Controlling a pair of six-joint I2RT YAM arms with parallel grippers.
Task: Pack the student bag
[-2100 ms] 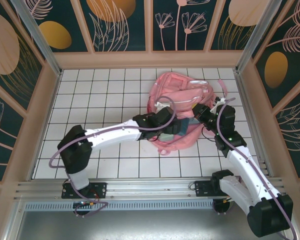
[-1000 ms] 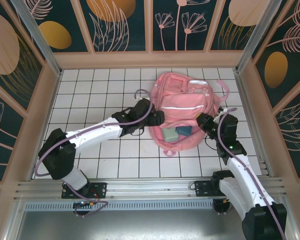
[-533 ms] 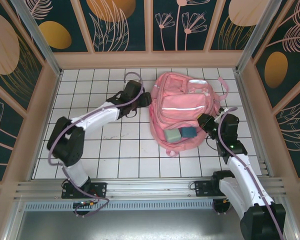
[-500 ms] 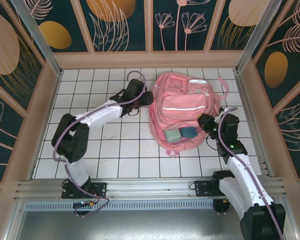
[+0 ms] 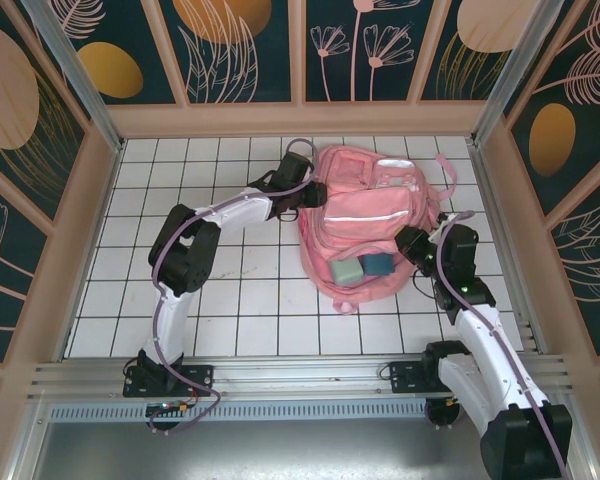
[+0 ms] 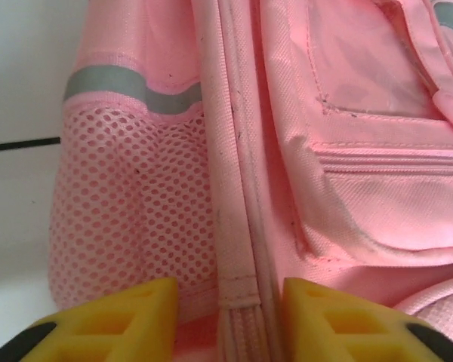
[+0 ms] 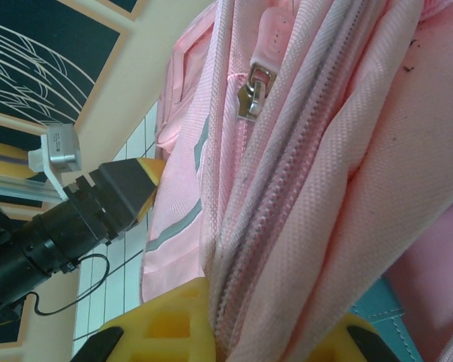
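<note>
Right hand [image 7: 264, 309] grips student bag [image 5: 365, 205] rim; left hand [image 6: 228, 294] straddles its seam, grip unclear. Inside: one mint case [image 5: 345, 270], one teal case [image 5: 377, 263].

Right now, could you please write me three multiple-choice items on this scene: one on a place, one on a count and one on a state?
1. Where is the left gripper?
A) at the far left side of the student bag, by its mesh pocket
B) inside the bag's opening
C) back at its base

2. How many blocks lie in the bag's near opening?
A) one
B) two
C) four

3. What sits between the right gripper's fingers?
A) nothing
B) bunched bag fabric
C) a block

Answers:
1 A: its yellow fingertips flank a seam beside the mesh pocket.
2 B: a pale green block and a teal block show there.
3 B: pink fabric below a zip fills the gap.
</note>
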